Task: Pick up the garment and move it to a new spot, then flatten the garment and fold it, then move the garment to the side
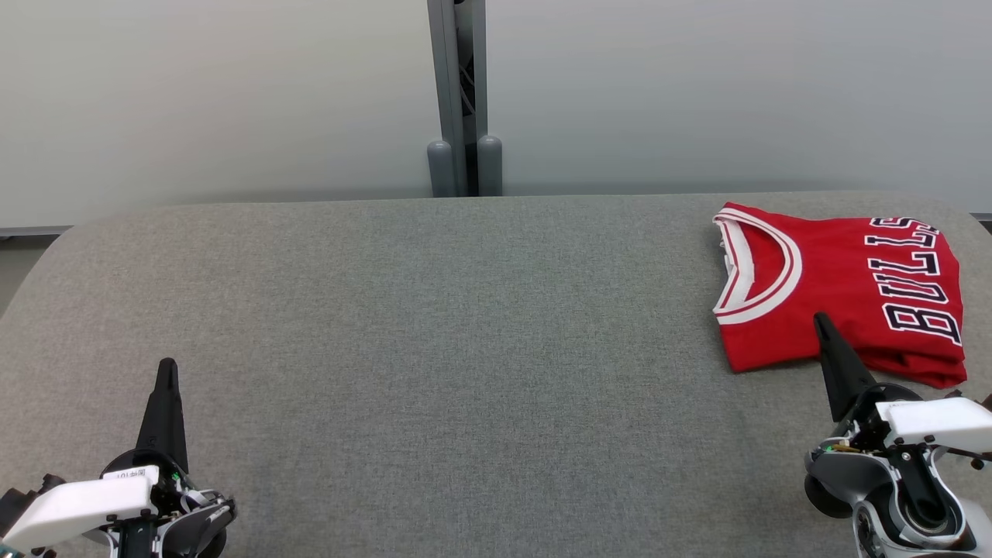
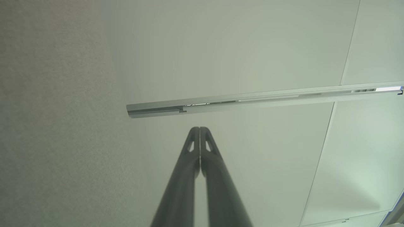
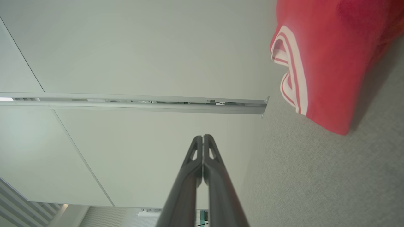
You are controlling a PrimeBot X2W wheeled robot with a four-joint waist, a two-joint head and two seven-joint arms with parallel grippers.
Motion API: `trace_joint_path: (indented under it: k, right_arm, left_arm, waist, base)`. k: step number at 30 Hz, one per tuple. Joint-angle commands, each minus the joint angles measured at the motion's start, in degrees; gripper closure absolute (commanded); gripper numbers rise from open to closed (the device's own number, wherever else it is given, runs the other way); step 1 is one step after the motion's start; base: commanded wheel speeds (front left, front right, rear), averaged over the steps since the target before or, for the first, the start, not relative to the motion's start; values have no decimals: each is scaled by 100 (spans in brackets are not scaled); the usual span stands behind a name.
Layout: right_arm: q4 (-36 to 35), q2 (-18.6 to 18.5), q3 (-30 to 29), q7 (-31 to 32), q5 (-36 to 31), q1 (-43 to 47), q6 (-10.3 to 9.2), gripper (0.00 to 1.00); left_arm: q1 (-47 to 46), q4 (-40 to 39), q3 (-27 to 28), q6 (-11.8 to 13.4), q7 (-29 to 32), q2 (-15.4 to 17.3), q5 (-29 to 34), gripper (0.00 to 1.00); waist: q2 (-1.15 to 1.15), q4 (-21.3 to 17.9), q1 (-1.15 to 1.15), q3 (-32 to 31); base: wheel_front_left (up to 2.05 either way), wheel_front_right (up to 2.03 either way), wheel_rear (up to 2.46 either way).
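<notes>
Head view is showing the red shirt point(image 1: 845, 294) lying folded at the counter's point(image 1: 465, 349) far right. Left tool point(image 1: 167, 364) and right tool point(image 1: 819, 318) are both resting closed, holding nothing. The move aside is looking finished, calling only for keeping clear.

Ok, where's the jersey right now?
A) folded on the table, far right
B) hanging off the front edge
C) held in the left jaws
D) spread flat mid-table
A: the jersey lies folded on the table at its far right, with the collar toward the middle.
</notes>
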Motion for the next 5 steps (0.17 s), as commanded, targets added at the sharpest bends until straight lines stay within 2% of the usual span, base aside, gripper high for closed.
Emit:
trace_joint_path:
  k: [1,5]
  right_arm:
    - [15,-27,-23,6,-22,-26,0,100]
    - [14,-26,-23,7,-23,-26,1,100]
  left_arm:
    - [-105,1,26,-33,16,18,18,100]
    - [-106,0,28,-33,15,16,21,100]
  waist:
    - [0,0,0,0]
    - [0,0,0,0]
  base:
    - [0,0,0]
    - [0,0,0]
